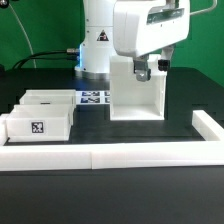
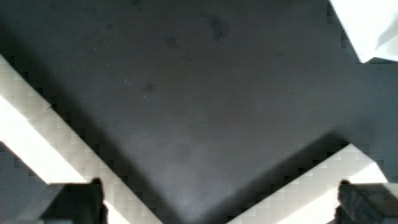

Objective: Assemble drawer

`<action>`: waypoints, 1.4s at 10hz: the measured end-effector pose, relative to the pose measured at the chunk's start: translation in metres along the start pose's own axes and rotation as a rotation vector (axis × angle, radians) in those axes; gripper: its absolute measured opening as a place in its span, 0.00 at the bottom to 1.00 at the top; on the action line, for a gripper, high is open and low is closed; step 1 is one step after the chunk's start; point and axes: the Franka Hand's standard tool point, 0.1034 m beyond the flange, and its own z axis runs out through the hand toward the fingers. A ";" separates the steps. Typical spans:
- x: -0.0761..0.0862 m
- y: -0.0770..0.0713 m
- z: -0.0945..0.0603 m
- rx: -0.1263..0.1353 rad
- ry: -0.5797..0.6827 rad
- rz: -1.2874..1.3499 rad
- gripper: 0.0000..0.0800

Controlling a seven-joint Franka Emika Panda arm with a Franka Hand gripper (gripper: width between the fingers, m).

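The drawer's large open-fronted white shell (image 1: 136, 98) stands upright on the black table, right of centre in the exterior view. Two small white trays, one behind (image 1: 48, 100) and one in front (image 1: 40, 124) with a square tag, lie at the exterior view's left. My gripper (image 1: 150, 70) hangs at the shell's top edge. In the wrist view the gripper (image 2: 221, 208) is open, with its dark fingertips (image 2: 71, 205) far apart at the frame's edge. Between them I see only a dark surface bounded by slanted white edges (image 2: 27, 125). Nothing is held.
The marker board (image 1: 92, 97) lies flat between the trays and the shell. A long low white border wall (image 1: 110, 152) runs along the table's front and turns up at the exterior view's right (image 1: 208, 128). The robot's base stands behind the shell.
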 end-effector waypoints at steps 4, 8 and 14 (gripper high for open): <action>0.000 0.000 0.000 0.000 0.000 0.000 0.81; -0.003 -0.006 -0.004 -0.022 0.022 0.077 0.81; -0.034 -0.067 -0.019 -0.040 0.028 0.307 0.81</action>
